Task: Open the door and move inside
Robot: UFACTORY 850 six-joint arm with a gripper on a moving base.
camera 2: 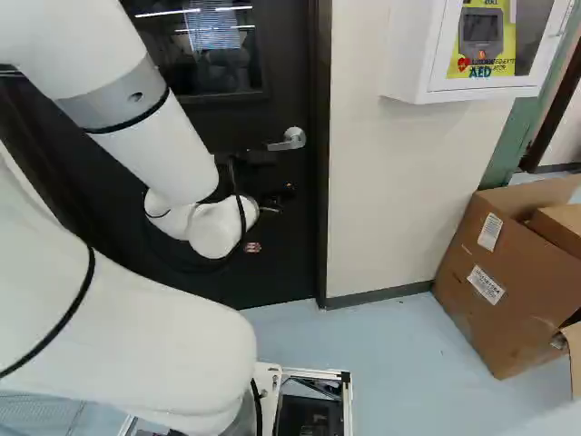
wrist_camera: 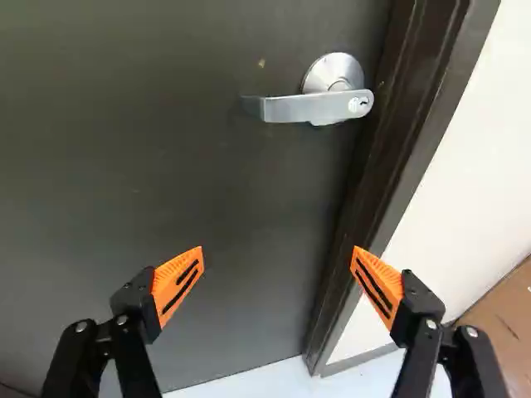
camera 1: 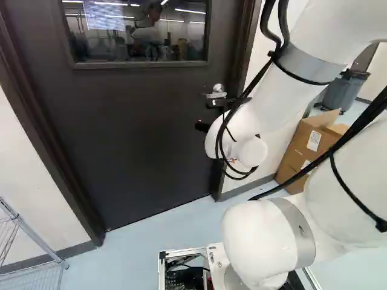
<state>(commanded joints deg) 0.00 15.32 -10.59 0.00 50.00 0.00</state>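
Door (camera 1: 145, 133): here it is, right behind the lever handle (wrist_camera: 290, 109), sitting shut in its frame by the look of it. Unlatching, swinging it and driving inside all remain to be done. Which way it swings, I can't tell; the latch is out of sight.
White arm (camera 1: 302, 36): reaching out towards the lever handle, so the approach looks well along, the opening itself not begun. It covers part of the door in both base views.
Door frame (wrist_camera: 406, 141): close beside the lever handle, on its pivot side.
Cardboard box (camera 2: 508, 282): lower than the lever handle, past the frame, cut off at the edge of the right base view.
Gripper (wrist_camera: 277, 253): lower than the lever handle and apart from it, fingers spread wide, orange pads (wrist_camera: 178, 282) holding nothing. Dark on dark in the base views, hard to pick out there.
Lever handle: mounted on the door, level, apparently unturned. Next job, surely: line up and press it.
Keyhole (wrist_camera: 363, 103): on the lever handle's pivot end; locked or not, no telling.
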